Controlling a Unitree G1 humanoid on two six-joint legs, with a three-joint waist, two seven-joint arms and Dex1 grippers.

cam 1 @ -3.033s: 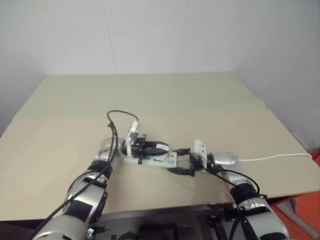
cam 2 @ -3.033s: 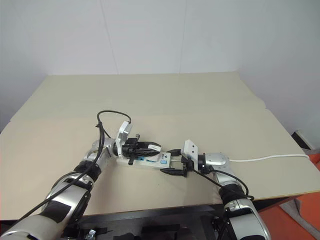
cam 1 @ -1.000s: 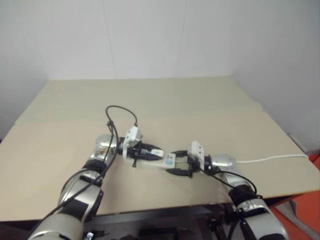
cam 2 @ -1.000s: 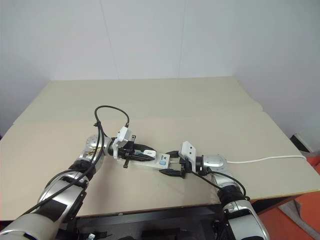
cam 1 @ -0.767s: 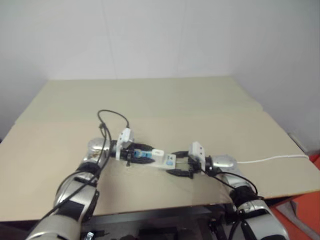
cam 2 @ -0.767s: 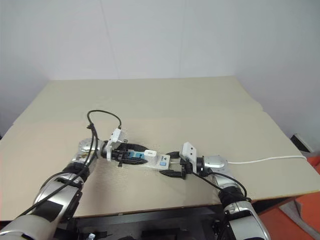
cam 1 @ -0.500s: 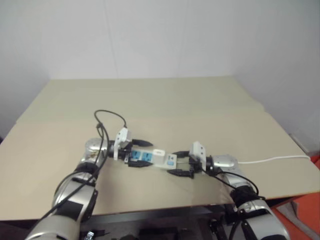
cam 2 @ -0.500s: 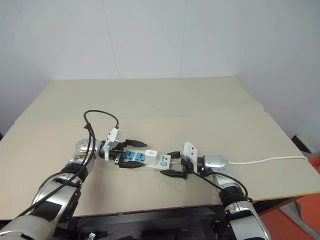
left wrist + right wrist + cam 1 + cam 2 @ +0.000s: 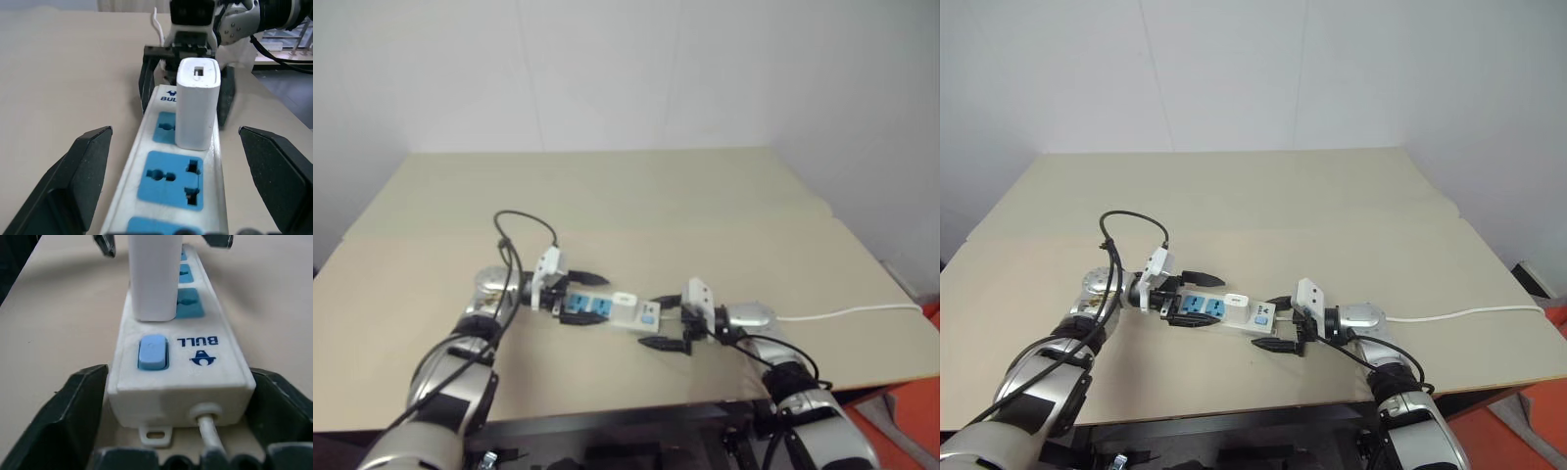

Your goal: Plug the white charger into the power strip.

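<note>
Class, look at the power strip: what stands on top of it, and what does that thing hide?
The white charger stands upright on the power strip, in the socket nearest the blue switch. Its prongs and most of that socket are covered.

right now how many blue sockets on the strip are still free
2. The white charger stands in the socket nearest the blue switch of the power strip. The middle socket and the far-end socket are free, the latter partly cut off in the left wrist view.
</note>
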